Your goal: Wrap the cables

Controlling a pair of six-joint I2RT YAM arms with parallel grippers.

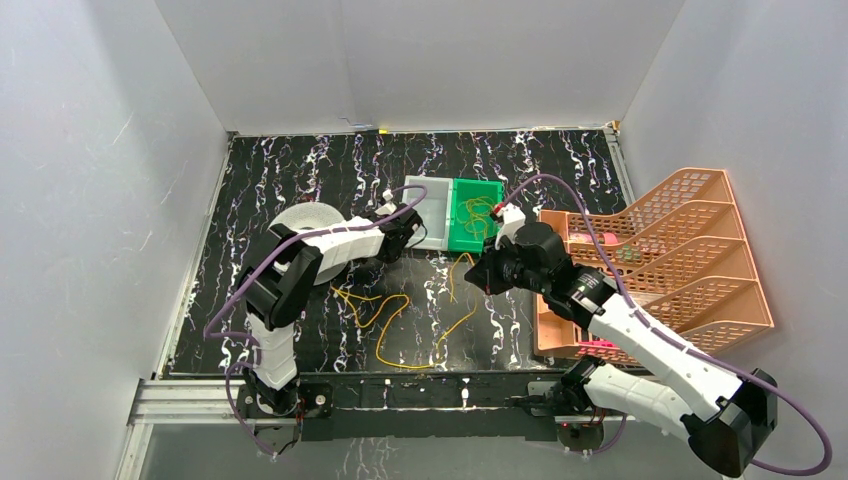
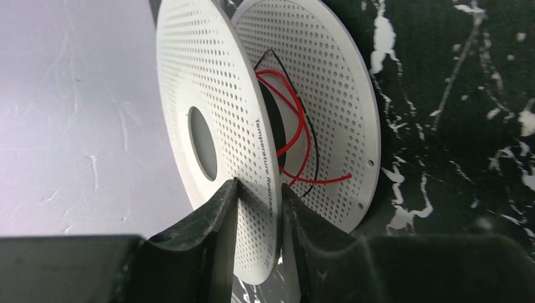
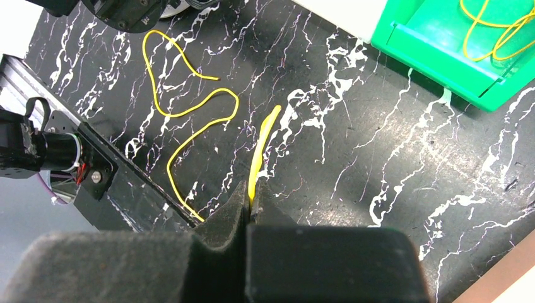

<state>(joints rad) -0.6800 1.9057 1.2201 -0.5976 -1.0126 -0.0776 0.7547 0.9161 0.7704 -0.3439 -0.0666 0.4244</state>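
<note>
From above, I am closing my left end effector on the white spool (image 1: 300,220) at the left. Loose yellow cables (image 1: 395,325) are lying on the tabletop (image 1: 300,170) between my arms, and more are sitting in the green bin (image 1: 462,240).

In the left wrist view, my left end effector (image 2: 258,189) is closing on only the near flange's rim, so the spool could be twisting or slipping once cable tension starts pulling.

In the right wrist view, my right end effector (image 3: 251,197) is clamping one cable (image 3: 262,142) near its end. That grip is thin, and the trailing length could be snagging its neighbour or sliding free.

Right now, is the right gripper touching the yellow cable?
Touching. The right wrist view shows the right gripper shut on the yellow cable, which comes straight out from between its closed fingertips.
</note>
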